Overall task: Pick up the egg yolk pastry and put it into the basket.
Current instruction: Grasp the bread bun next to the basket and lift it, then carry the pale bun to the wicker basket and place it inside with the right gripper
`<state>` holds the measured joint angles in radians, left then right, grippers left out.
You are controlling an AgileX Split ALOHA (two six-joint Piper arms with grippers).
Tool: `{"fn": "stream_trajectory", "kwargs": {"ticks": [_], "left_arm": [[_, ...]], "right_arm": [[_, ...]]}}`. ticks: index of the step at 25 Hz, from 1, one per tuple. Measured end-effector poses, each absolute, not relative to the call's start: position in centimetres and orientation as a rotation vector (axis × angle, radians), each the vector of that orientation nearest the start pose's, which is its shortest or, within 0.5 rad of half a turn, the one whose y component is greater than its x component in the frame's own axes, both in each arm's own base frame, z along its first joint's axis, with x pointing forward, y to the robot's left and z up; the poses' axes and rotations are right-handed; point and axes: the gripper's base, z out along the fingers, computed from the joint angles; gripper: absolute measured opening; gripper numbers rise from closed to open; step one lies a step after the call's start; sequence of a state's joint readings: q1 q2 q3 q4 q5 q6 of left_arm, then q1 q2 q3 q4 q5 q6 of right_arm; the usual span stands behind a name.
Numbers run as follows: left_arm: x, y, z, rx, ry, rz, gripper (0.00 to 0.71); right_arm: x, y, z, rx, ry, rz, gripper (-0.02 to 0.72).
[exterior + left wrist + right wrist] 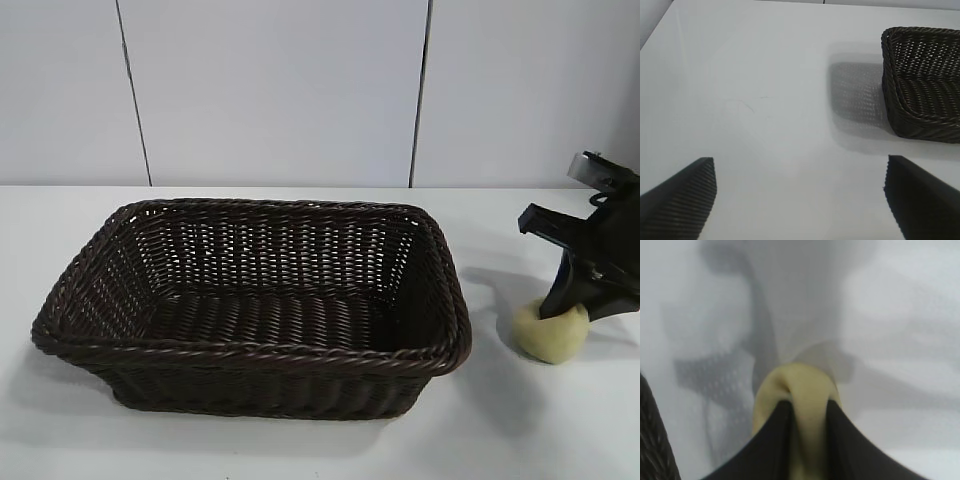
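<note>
I have right gripper [807,437] pinching pastry [551,333] on table, just right of basket [255,355] (soft, dented by fingers); risk: squeezes out during lift. Left gripper [800,200] parked, jaws released

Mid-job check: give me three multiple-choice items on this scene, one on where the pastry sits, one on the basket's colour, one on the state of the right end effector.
1. Where is the egg yolk pastry?
A. inside the basket
B. on the table beside the basket's right end
C. on the basket's rim

2. What colour is the basket?
A. dark brown
B. white
C. bright green

3. What is the right end effector doing?
A. hanging open, far from the pastry
B. squeezing the pastry
C. gripping the basket's rim

Answers:
1 B: in the exterior view the pastry lies on the table, outside the basket.
2 A: the wicker is dark brown throughout.
3 B: in the right wrist view both dark fingers pinch into the pale pastry.
</note>
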<state>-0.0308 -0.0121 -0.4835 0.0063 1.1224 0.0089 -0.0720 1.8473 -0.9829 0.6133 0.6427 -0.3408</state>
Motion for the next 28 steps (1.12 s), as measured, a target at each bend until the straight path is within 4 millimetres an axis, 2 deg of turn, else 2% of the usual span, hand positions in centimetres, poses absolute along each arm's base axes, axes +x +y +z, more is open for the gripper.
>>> {"fn": "stream_trajectory", "kwargs": {"ticks": [4, 10, 13, 18, 21, 28], "left_arm": [[-0.8, 0.1, 26.8, 0.041, 2.11, -0.005, 0.661], [-0.8, 0.1, 26.8, 0.041, 2.11, -0.005, 0.661], [-0.8, 0.1, 26.8, 0.041, 2.11, -0.005, 0.661], [-0.8, 0.1, 26.8, 0.041, 2.11, -0.005, 0.661], [-0.8, 0.1, 26.8, 0.041, 2.11, -0.005, 0.661], [-0.8, 0.1, 26.8, 0.041, 2.11, -0.006, 0.661]], "right_arm": [[32.2, 1.0, 18.2, 0.233, 2.767, 0.541, 0.03], [29.8, 1.4, 24.4, 0.138, 2.635, 0.557, 0.026], [29.0, 1.6, 25.9, 0.115, 2.6, 0.563, 0.024], [28.7, 2.6, 26.6, 0.128, 2.572, 0.649, 0.024], [28.7, 4.9, 26.8, 0.051, 2.556, 0.685, 0.024], [27.7, 12.8, 27.0, -0.152, 2.473, 0.799, 0.024]]}}
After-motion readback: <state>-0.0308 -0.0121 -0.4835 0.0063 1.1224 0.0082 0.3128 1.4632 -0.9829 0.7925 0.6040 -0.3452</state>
